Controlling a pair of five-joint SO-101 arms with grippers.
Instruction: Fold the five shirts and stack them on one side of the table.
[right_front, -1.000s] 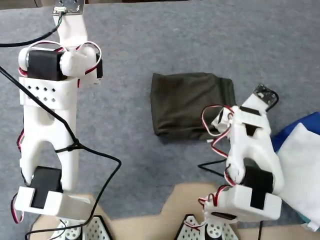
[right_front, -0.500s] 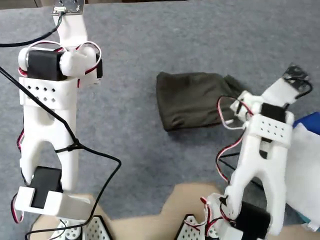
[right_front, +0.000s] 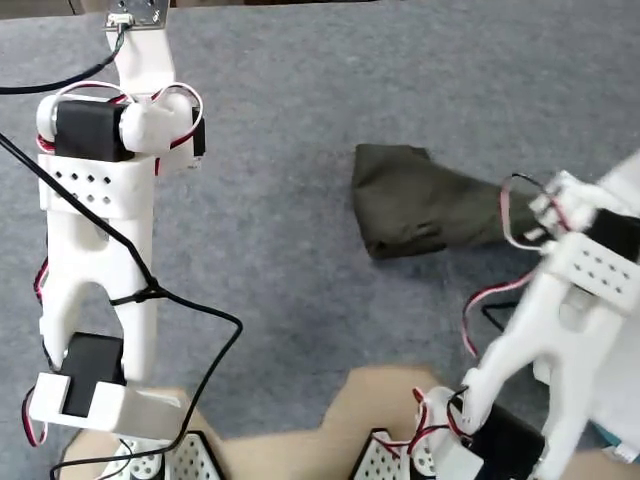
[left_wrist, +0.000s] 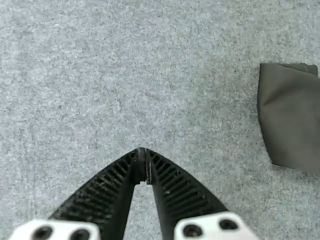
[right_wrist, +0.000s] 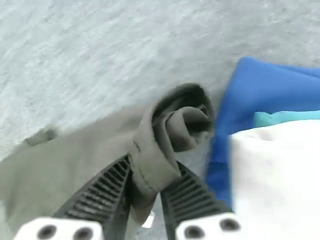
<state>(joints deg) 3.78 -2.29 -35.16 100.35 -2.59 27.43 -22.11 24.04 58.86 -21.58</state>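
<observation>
From my station I see the right gripper (right_wrist: 150, 172) clenched on a bunched edge of the olive shirt (right_front: 420, 200), with the cloth pinched between its ribbed fingers (right_wrist: 107, 187) and curling up above them. The rest of that shirt lies as a folded bundle on the grey table cover (right_front: 270, 220), its gripped end drawn out to a point. Near the pinched edge lies a blue shirt (right_wrist: 260, 85) with a white shirt (right_wrist: 275, 170) over it. My left gripper (left_wrist: 142, 165) is closed on nothing, tips touching, above bare cover and apart from the olive shirt.
</observation>
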